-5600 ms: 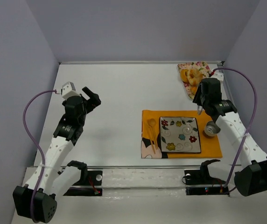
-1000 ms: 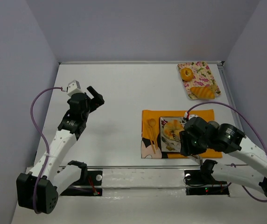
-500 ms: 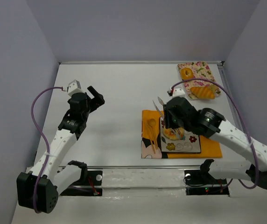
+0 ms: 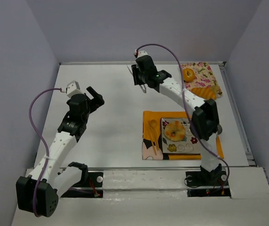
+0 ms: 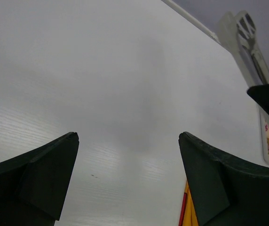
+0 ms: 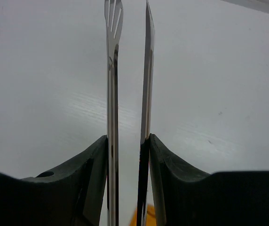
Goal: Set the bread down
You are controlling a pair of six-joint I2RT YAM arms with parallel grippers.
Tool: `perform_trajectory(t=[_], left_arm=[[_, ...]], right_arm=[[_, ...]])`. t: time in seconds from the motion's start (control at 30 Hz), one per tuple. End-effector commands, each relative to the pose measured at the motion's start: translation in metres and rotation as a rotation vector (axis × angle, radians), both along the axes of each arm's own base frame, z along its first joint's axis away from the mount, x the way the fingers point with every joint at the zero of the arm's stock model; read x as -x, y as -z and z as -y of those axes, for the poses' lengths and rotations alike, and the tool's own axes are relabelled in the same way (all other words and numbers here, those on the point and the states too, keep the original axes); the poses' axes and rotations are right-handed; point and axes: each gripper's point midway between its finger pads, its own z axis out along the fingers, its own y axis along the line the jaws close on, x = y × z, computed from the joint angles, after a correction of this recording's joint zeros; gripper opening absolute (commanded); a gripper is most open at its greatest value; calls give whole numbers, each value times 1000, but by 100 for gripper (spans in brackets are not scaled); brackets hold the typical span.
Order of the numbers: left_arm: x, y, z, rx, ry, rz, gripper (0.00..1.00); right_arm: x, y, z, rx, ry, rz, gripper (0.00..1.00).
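**Bread on the plate, tongs up high**

The bread (image 4: pixel 170 131) sits on the flowered plate (image 4: pixel 191 147), toward its far-left part. It lies flat with its centre hole facing up, and nothing is touching it. The plate rests on the orange cloth (image 4: pixel 214 151), near the front right of the surface (image 4: pixel 120 127).

The right arm reaches far across toward the back middle of the surface, well away from the plate. From the wrist view, the right claw (image 6: pixel 127 150) is pinched narrow on a pair of metal tongs (image 6: pixel 112 70). One finger presses on each blade, and the blades run nearly parallel with a slim gap between them. Nothing is caught between the tips, and there is only bare white surface beneath.

On the left side, the left claw (image 5: pixel 127 139) hangs above the surface with its fingers spread wide and nothing in them.

In the back right corner a floral cloth (image 4: pixel 202 70) carries a small orange ring (image 4: pixel 187 74) and a ridged loaf (image 4: pixel 204 92), both well apart from the bread.
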Motion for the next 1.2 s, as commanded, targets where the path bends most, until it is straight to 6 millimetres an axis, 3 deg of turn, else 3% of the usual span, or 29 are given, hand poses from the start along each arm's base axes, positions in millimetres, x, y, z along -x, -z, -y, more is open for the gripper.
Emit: perform_trajectory(t=[0.0, 0.07, 0.1, 0.23, 0.3, 0.43, 0.47, 0.53, 0.6, 0.63, 0.73, 0.77, 0.83, 0.87, 0.9, 0.97, 1.0, 1.03, 1.1, 1.17], left_arm=[[-5, -16, -7, 3, -42, 59, 99], [-5, -15, -5, 9, -35, 54, 99], [-5, -15, -4, 12, -29, 55, 99], [-6, -14, -5, 5, -30, 49, 99], [-6, -13, -5, 4, -32, 48, 99], [-6, -14, -5, 4, -30, 48, 99], [-6, -14, -4, 5, -29, 48, 99], [-6, -14, -4, 7, -28, 49, 99], [-5, -15, -5, 6, -29, 51, 99], [-5, -16, -5, 5, -30, 51, 99], [-4, -21, -11, -11, -58, 59, 99], [-1, -19, -15, -19, -74, 49, 99], [1, -18, -17, -20, -80, 48, 99], [2, -21, -18, -16, -84, 57, 99], [3, -22, -17, -15, -81, 60, 99], [4, -25, -18, -14, -82, 70, 99], [4, -25, -18, -14, -84, 70, 99], [5, -27, -20, -14, -89, 75, 99], [6, -25, -22, -20, -99, 73, 99], [6, -22, -25, -26, -117, 66, 99]], right_arm=[[-48, 13, -47, -8, -69, 85, 43], [-58, 34, -56, -15, -61, 61, 44], [-59, 53, -67, -29, -90, 26, 45], [-57, 101, -78, -42, -108, -65, 54], [-52, 125, -79, -33, -112, -111, 64], [-45, 142, -74, -16, -111, -149, 79], [-44, 140, -74, -17, -110, -151, 93], [-41, 124, -72, -24, -117, -133, 100], [-39, 107, -69, -30, -124, -111, 100], [-37, 79, -68, -50, -128, -74, 100], [-30, 48, -61, -67, -127, -32, 100], [-24, 27, -54, -77, -122, -4, 100], [-21, 5, -39, -77, -75, 40, 100], [-12, -28, -30, -104, -67, 93, 100], [-2, -15, -19, -78, -60, 72, 100], [9, -33, -5, -112, -27, 124, 100], [21, -72, 8, -176, -3, 201, 100], [35, -47, 21, -148, 12, 167, 100], [51, -52, 41, -157, 41, 207, 100], [78, -43, 72, -137, 87, 206, 100]])
